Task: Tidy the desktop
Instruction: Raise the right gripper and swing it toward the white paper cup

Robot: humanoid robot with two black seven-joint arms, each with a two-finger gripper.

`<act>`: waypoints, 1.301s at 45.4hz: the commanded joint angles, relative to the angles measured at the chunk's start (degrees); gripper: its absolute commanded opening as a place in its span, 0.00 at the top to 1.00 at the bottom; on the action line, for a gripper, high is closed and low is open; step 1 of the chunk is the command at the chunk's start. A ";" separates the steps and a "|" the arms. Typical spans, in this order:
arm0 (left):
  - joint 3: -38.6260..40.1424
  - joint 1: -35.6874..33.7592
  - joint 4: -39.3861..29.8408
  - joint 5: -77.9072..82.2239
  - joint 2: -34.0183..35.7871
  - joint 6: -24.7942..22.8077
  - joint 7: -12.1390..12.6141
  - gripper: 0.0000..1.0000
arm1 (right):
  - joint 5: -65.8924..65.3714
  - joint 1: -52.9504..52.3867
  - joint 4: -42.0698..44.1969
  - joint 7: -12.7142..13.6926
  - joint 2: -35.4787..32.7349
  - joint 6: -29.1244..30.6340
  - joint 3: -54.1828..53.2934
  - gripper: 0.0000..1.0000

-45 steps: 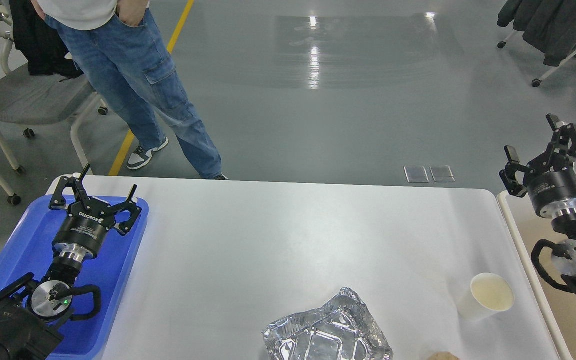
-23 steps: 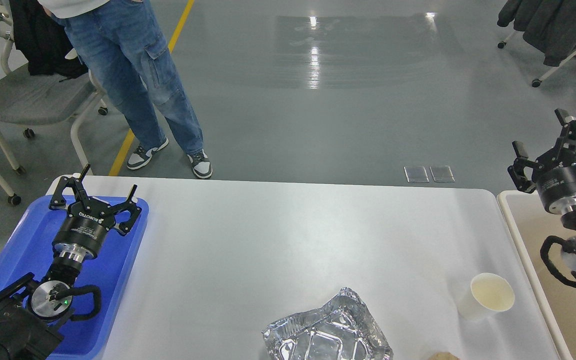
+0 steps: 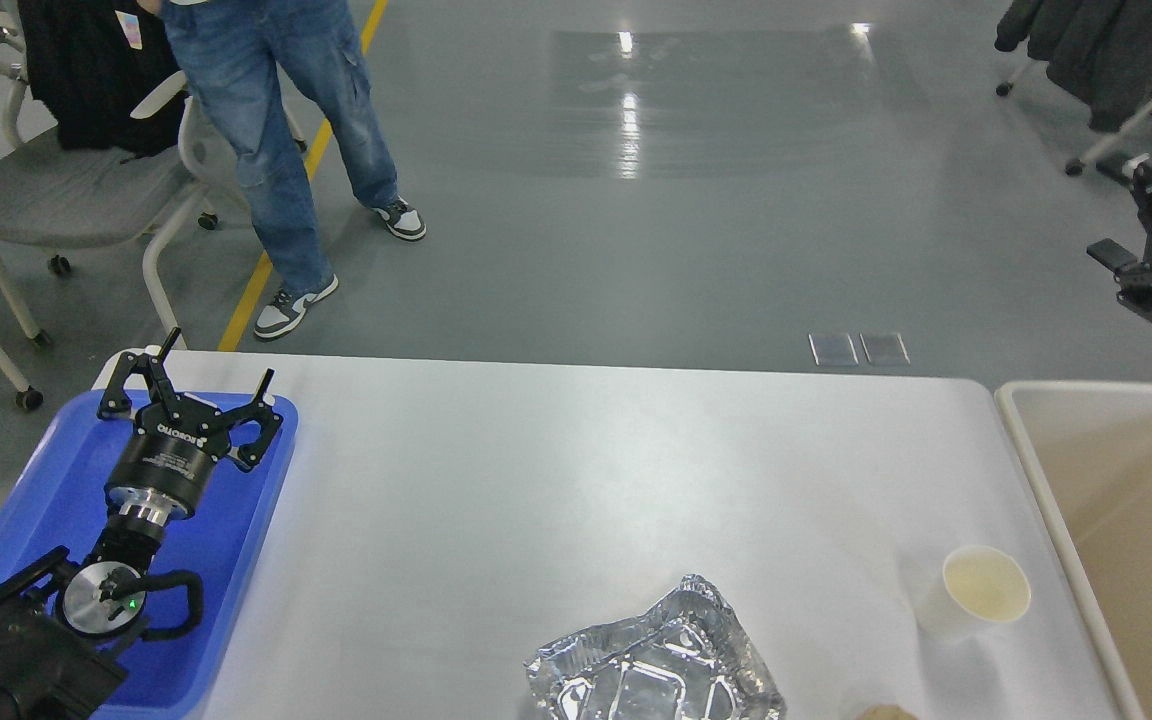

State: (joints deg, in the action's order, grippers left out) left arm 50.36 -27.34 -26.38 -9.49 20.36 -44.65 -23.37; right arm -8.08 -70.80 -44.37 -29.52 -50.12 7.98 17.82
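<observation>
The white desktop [image 3: 586, 480] fills the middle of the head view. On its near part lie a crumpled foil tray [image 3: 651, 665] and, to the right, an upright white paper cup [image 3: 976, 590]. A small brown thing [image 3: 881, 712] peeks in at the bottom edge. My left gripper [image 3: 219, 358] is open and empty, held above the blue tray [image 3: 246, 560] at the left. My right gripper [image 3: 1123, 212] is open and empty, raised high at the right edge, far from the cup.
A beige bin with a cream rim [image 3: 1026, 440] stands at the table's right end. A person in jeans [image 3: 276, 120] stands beyond the far left corner, beside a grey chair [image 3: 66, 190]. A coat rack [image 3: 1116, 70] is at the back right.
My right arm has risen and swung right, off the bin and nearly out of view. The person has stepped away from the table. The left arm has not moved.
</observation>
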 commanded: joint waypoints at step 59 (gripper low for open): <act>0.00 0.00 0.01 0.00 -0.06 0.00 -0.01 0.01 | -18.11 -45.31 -25.76 3.94 23.05 22.71 72.52 0.00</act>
State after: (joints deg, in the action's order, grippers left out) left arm 50.36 -27.33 -26.40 -9.49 20.30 -44.65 -23.38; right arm -26.23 -120.34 -69.58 -26.28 -27.68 34.25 86.40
